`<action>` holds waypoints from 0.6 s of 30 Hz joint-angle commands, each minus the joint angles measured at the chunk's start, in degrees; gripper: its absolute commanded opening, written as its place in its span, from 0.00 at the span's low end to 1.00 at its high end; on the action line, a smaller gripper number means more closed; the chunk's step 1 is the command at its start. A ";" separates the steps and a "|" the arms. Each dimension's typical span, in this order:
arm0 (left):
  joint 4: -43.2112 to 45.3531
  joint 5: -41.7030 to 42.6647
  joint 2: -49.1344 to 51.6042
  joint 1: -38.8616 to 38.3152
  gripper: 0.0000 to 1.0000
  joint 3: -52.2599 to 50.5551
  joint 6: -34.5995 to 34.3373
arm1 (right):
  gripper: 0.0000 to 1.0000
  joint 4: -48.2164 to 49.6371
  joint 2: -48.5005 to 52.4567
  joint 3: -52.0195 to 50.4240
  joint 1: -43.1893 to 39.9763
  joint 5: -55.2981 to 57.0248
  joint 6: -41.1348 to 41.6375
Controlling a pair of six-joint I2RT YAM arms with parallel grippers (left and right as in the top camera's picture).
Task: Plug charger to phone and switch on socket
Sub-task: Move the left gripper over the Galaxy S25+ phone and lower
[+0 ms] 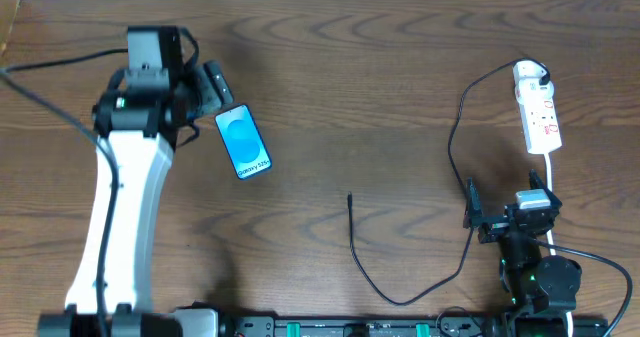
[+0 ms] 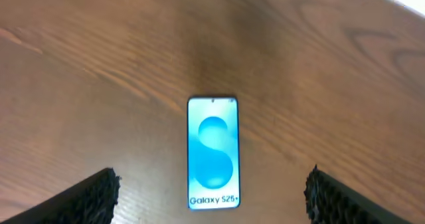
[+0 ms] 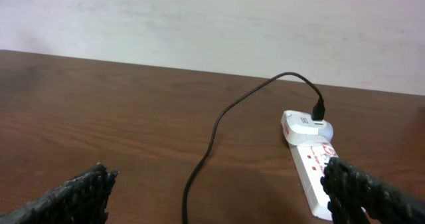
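One smartphone (image 1: 243, 142) lies flat and screen up on the wooden table (image 1: 360, 67). It is in the left half, closer to the far edge than the near one, and its blue screen shows a white "Galaxy" strip at the lower end. There is one charger cable (image 1: 454, 142), thin and black. Its small straight plug rests loose near the middle of the table, well apart from the phone. From there the cable loops toward the near edge, then climbs along the right side to a single white adapter (image 3: 307, 123). The adapter is seated in the far end of the one white power strip (image 1: 541, 117), which lies near the far right corner and carries red markings. I cannot tell how its switches are set.

There are two grippers. The left gripper (image 2: 212, 181) stands just beside the phone's far left corner in the overhead view. Its two fingers (image 2: 93, 197) are spread wide, and in the wrist view the phone lies between them with neither touching it. The right gripper (image 3: 216, 177) sits near the near right corner, facing the power strip. Its jaws are also spread fully and hold nothing.
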 commanded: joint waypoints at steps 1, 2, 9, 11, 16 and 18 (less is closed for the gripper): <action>-0.79 1.29 3.78 0.15 0.89 2.58 -2.69 | 0.99 -0.26 -0.35 -0.07 0.28 0.26 0.50; -0.83 1.22 4.24 0.15 0.89 2.58 -2.82 | 0.99 -0.26 -0.35 -0.07 0.28 0.26 0.50; -2.23 1.22 5.27 0.15 0.89 2.56 -2.80 | 0.99 -0.24 -0.35 -0.07 0.28 0.26 0.52; -2.40 1.14 5.27 0.15 0.69 2.56 -2.73 | 0.99 -0.24 -0.35 -0.07 0.28 0.26 0.52; -3.19 1.22 5.27 0.15 0.98 2.56 -4.61 | 0.99 -0.24 -0.35 -0.07 0.28 0.26 0.50; -4.09 1.18 5.29 0.15 0.98 2.58 -6.32 | 0.99 -0.24 -0.35 -0.07 0.28 0.26 0.50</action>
